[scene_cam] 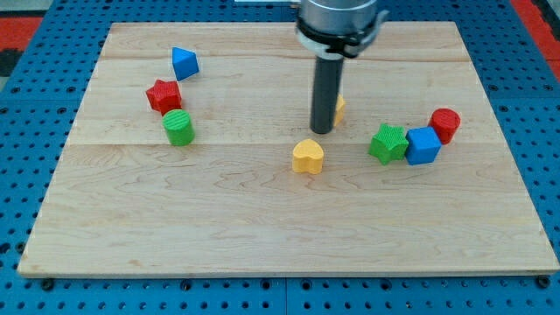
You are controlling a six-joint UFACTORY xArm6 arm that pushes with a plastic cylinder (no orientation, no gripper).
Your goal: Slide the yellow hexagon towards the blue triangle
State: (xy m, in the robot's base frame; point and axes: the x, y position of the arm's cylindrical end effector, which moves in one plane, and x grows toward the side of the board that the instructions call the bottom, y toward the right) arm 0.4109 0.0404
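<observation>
The yellow hexagon (339, 109) sits right of the board's centre, mostly hidden behind my rod; only its right edge shows. My tip (321, 130) rests on the board at the hexagon's lower left side. The blue triangle (183, 63) lies far off at the view's upper left. A yellow heart (307, 156) lies just below and left of my tip, apart from it.
A red star (163, 94) and a green cylinder (178, 128) sit below the blue triangle. A green star (387, 143), a blue cube (422, 145) and a red cylinder (445, 124) cluster at the right. The wooden board (280, 227) ends in a blue pegboard surround.
</observation>
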